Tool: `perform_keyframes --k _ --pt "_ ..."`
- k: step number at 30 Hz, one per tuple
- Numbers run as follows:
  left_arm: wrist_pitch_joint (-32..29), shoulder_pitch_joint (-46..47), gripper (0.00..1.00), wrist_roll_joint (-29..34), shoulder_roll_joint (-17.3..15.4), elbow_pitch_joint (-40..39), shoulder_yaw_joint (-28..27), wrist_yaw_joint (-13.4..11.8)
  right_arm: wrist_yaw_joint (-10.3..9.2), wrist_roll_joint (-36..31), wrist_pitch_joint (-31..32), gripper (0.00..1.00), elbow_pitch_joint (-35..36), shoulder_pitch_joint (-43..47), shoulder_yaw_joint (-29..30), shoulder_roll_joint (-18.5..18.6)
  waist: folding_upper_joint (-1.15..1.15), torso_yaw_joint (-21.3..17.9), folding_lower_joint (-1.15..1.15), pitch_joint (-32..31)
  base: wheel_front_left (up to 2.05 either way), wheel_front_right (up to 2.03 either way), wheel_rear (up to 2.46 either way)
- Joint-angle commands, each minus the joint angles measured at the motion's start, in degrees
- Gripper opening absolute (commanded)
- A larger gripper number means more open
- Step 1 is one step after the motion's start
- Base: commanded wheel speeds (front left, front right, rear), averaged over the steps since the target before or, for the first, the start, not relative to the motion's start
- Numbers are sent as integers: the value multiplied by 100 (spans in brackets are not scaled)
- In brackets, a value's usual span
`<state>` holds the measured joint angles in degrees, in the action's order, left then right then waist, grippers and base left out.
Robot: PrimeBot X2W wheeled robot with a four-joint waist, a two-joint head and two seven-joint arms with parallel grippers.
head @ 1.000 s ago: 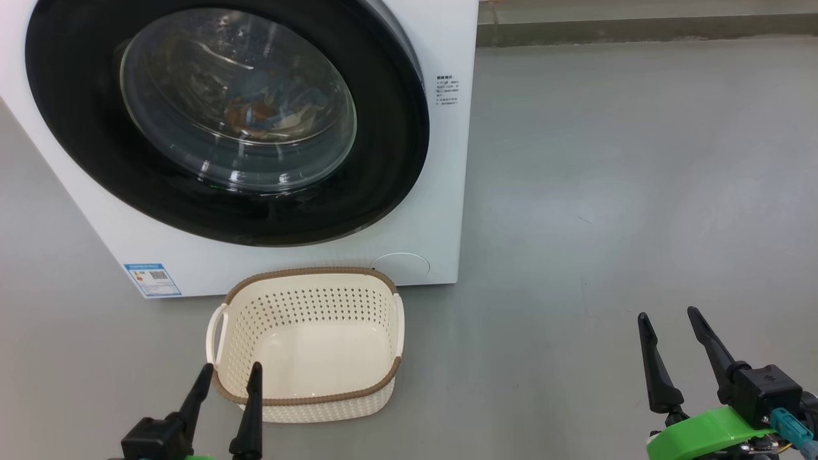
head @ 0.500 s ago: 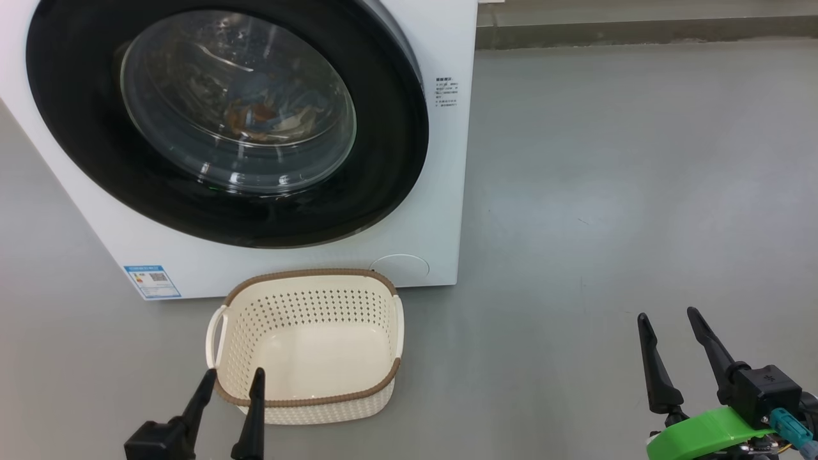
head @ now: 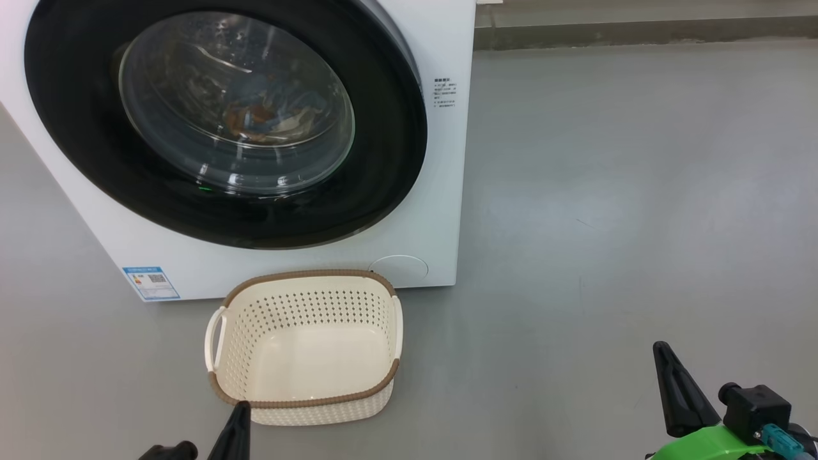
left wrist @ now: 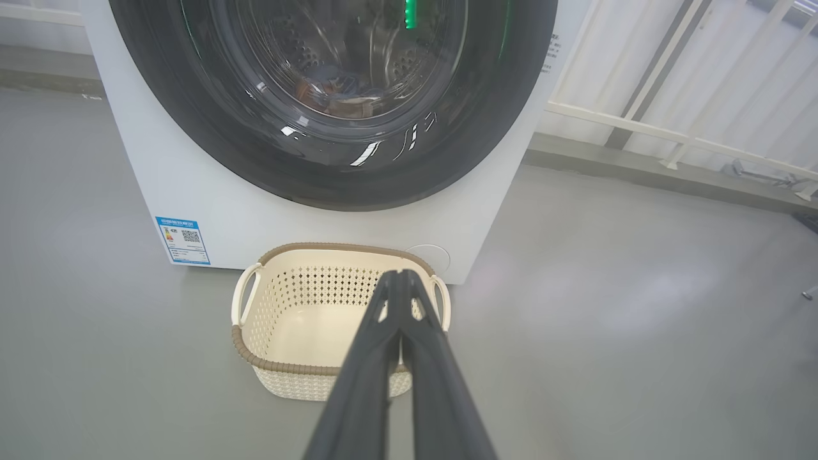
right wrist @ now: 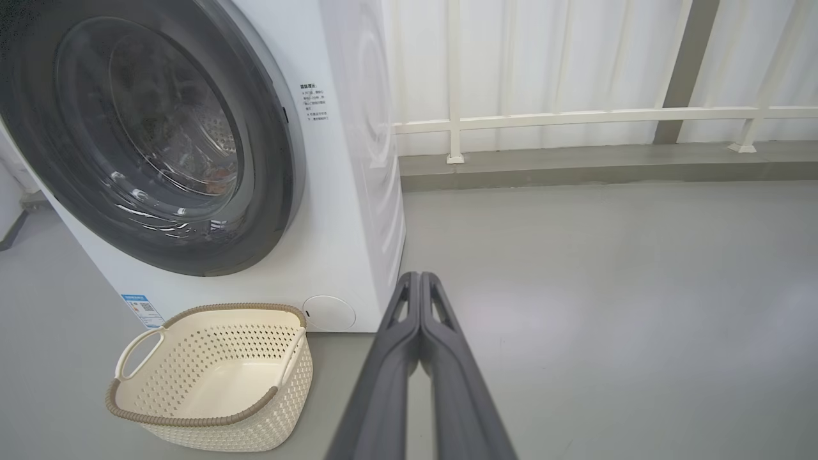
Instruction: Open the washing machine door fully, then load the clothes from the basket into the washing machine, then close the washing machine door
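The washing machine [head: 441, 211] stands at the upper left, and its door [head: 390, 160] sits flush against the front. Behind the glass, blue and orange-brown clothes [head: 262, 115] lie in the drum. In front of the machine, the cream basket [head: 307, 275] rests on the floor with nothing inside. My left gripper [head: 240, 409] is shut just before the basket's near rim, holding nothing. In the left wrist view that gripper [left wrist: 400, 276] points over the basket [left wrist: 255, 358]. My right gripper [head: 663, 350] is shut and empty over bare floor at the lower right, and its wrist view has the gripper [right wrist: 420, 277] right of the basket [right wrist: 192, 420].
Grey floor [head: 607, 191] stretches to the right of the machine. A raised kerb [right wrist: 575, 166] and a white railing [right wrist: 543, 118] run along the back. A blue label sticker [head: 151, 282] marks the machine's lower left front.
Both grippers have gone from open to shut. Both have also dropped lower in the head view, the left one pulling back from the basket rim.
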<state>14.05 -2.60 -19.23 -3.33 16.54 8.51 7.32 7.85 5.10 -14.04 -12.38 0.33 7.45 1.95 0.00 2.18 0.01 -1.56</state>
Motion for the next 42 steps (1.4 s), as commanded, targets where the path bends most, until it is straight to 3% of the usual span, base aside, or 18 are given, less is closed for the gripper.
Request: perform_keyframes --k 1,7,42 --pt "-29 132 0 -175 -58 -132 -68 0 -2 238 66 0 124 -151 21 40 0 -6 11 -4 0 0 0" --pt "-121 167 0 -547 -65 -135 -126 1 -3 672 149 0 126 -158 -5 43 0 -17 0 11 0 0 0" --pt "-654 382 0 -2620 -75 -165 -480 7 -13 3085 708 0 50 -298 -44 58 0 -77 0 62 0 0 0"
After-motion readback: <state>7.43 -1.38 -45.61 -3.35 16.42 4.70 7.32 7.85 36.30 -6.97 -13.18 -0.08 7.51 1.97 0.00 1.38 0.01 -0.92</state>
